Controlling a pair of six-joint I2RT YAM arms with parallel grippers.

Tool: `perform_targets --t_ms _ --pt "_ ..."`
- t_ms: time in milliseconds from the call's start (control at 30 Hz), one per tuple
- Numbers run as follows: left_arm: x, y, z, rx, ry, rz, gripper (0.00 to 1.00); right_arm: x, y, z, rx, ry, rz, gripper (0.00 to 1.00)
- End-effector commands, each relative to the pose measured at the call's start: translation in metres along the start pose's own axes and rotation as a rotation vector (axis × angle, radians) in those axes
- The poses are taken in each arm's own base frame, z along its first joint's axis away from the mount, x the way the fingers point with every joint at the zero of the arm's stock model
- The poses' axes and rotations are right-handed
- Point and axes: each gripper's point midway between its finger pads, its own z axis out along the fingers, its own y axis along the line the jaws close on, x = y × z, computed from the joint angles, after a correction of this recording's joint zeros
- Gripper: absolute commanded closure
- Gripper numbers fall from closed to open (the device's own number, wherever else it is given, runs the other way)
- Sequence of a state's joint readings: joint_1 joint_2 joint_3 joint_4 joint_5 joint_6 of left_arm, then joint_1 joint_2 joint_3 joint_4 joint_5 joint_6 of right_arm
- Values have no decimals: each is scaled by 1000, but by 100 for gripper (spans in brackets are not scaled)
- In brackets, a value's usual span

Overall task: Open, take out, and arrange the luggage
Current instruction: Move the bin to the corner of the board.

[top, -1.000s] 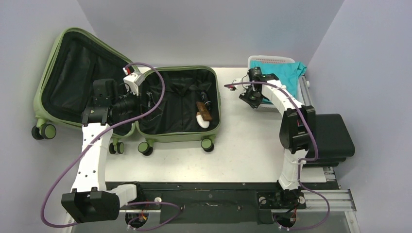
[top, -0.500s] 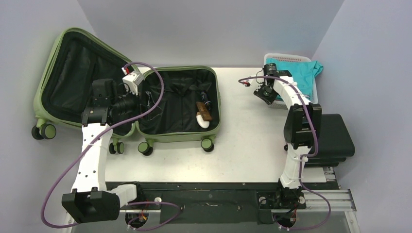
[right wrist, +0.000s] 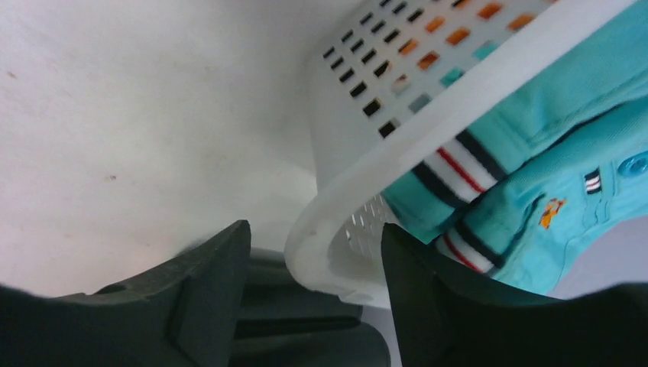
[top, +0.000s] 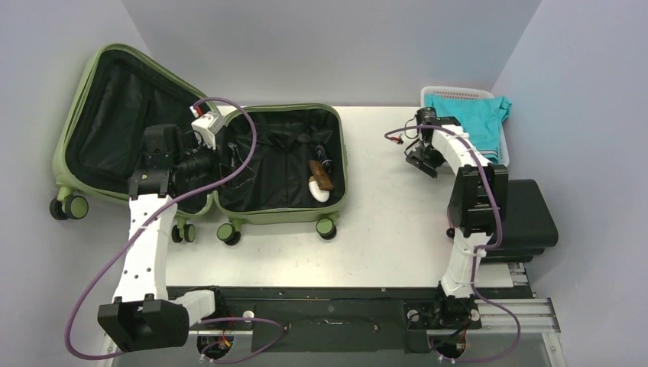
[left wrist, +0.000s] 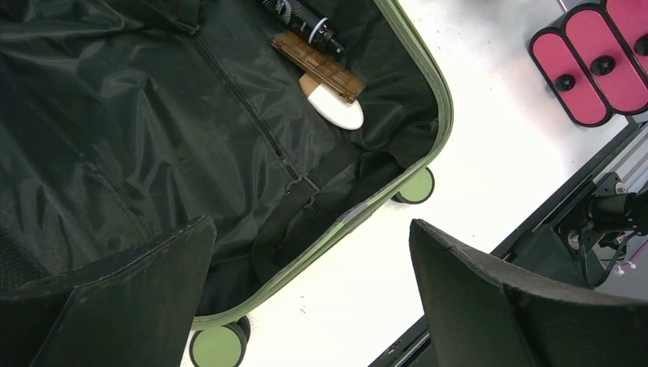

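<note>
The luggage [top: 279, 160], an olive-green hard-shell suitcase, lies open at the table's left with its lid [top: 115, 115] propped up. Its black lining [left wrist: 191, 115] holds a brown case [left wrist: 317, 65], a white oval item [left wrist: 336, 111] and a black bottle [left wrist: 306, 23]. My left gripper [top: 229, 158] hovers open over the suitcase's near edge [left wrist: 311, 224], holding nothing. My right gripper [top: 422, 160] is open at the white mesh basket [top: 466, 95]. Its fingers straddle the basket's rim [right wrist: 367, 168], with a gap showing at the left finger.
A teal striped shirt [right wrist: 550, 115] fills the basket at the back right corner [top: 474, 118]. A black case with a pink side [top: 527, 218] sits on the table at its right edge. Suitcase wheels [top: 326, 227] stick out toward the near side.
The right gripper has slid the basket rightward to the back right corner, and its jaws have widened off the rim. The left arm has not moved.
</note>
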State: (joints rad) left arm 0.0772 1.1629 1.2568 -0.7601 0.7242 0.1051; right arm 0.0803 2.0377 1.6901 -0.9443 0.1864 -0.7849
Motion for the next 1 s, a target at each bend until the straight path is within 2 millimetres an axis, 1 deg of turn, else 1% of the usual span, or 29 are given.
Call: perform_targets --t_ms 0,67,100,133,167,200,233,267,300,333,367,400,433,467,533,567,600,667,700,733,767,800,833,867,967 --pt "-12 -4 -4 16 -51 25 4 21 -24 -43 162 22 115 38" --pt "-12 -4 -4 18 -51 23 4 17 -22 -52 166 -9 131 38" --pt "-13 -4 -5 16 -53 23 4 14 -22 -60 172 -37 148 38" --pt "-13 -4 -5 15 -53 22 4 7 -18 -66 155 -75 147 39" --pt "-13 -4 -5 16 -54 23 4 3 -18 -77 161 -111 163 40" --pt "-13 -4 -5 16 -55 23 4 -6 -12 -84 144 -151 157 42" --pt "-14 -4 -6 15 -57 25 4 -12 -13 -95 152 -190 176 44" --pt "-14 -4 -6 14 -57 24 4 -22 -7 -102 136 -233 170 47" --pt "-14 -4 -6 14 -58 23 4 -29 -8 -112 138 -271 191 48" --pt "-15 -4 -7 13 -61 23 4 -39 -4 -117 125 -310 191 53" --pt "-15 -3 -7 13 -62 22 4 -47 -5 -122 123 -339 218 56" --pt "-15 -4 -8 12 -64 21 4 -55 -3 -125 110 -364 223 63" --pt "-15 -4 -8 13 -65 21 4 -63 -4 -125 97 -384 246 66" --pt "-16 -4 -9 12 -68 20 4 -70 -2 -125 89 -394 254 73" --pt "-16 -4 -9 13 -71 20 4 -83 0 -118 68 -404 275 81" --pt "-15 -4 -10 13 -71 20 4 -90 1 -109 51 -398 287 82" --pt "-15 -5 -10 13 -72 19 4 -96 0 -107 51 -404 294 83" --pt "-15 -5 -11 11 -75 20 4 -105 4 -85 26 -382 316 85" --pt "-15 -5 -11 10 -75 21 4 -107 2 -80 30 -375 323 86" --pt "-14 -5 -12 9 -76 21 4 -109 3 -70 27 -357 329 86" --pt "-14 -5 -12 9 -77 21 4 -108 0 -65 42 -344 337 86" --pt "-14 -5 -12 8 -78 22 4 -109 1 -56 36 -328 336 86" --pt "-14 -5 -12 9 -79 23 4 -108 1 -51 36 -321 339 86" --pt "-13 -5 -12 10 -79 23 4 -108 2 -43 31 -304 339 86" --pt "-13 -5 -13 10 -80 22 4 -99 -4 -30 57 -255 351 86"
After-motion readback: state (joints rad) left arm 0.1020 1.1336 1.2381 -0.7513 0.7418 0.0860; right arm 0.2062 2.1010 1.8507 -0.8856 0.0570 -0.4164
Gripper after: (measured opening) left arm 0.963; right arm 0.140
